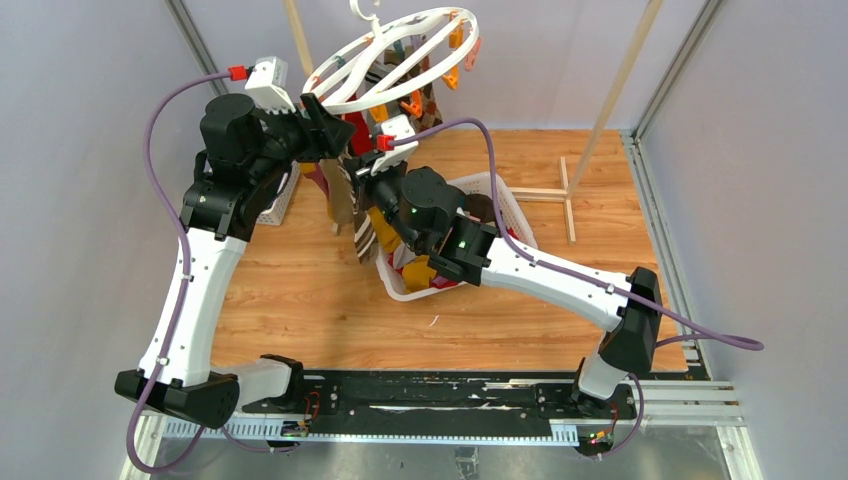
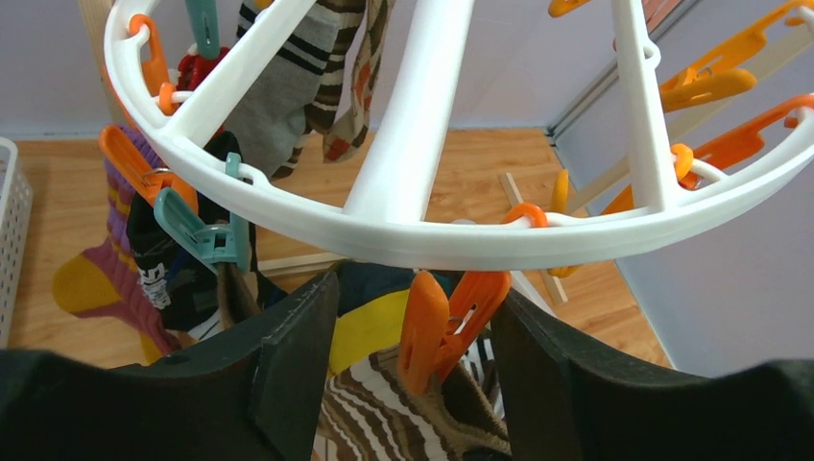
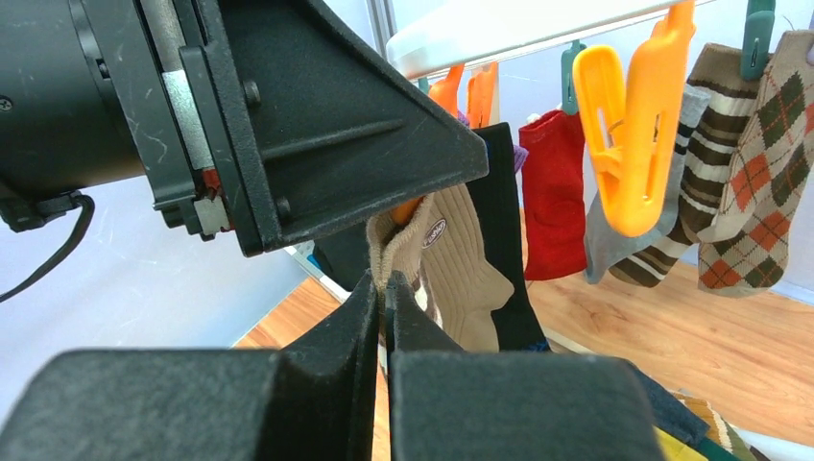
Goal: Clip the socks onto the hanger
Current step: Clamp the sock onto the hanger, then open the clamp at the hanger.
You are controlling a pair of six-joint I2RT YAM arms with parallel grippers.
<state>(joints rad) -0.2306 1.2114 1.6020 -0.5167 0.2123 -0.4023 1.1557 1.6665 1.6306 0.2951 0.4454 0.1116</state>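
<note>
Straddling the orange clip (image 2: 440, 331) with jaws spread and gripping nothing, the left pincer (image 2: 418, 317) sat just beneath the rim of the hanger (image 2: 384, 240), while the right pincer (image 3: 382, 307), clenched on the cuff of the brown-and-white striped sock (image 3: 461, 269) right above its tips, held it up for the clip's bite.

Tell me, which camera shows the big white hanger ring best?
The top camera: the hanger shows as a full ring. The left wrist camera sees only a close curved piece; the right wrist camera just a sliver of rim.
</note>
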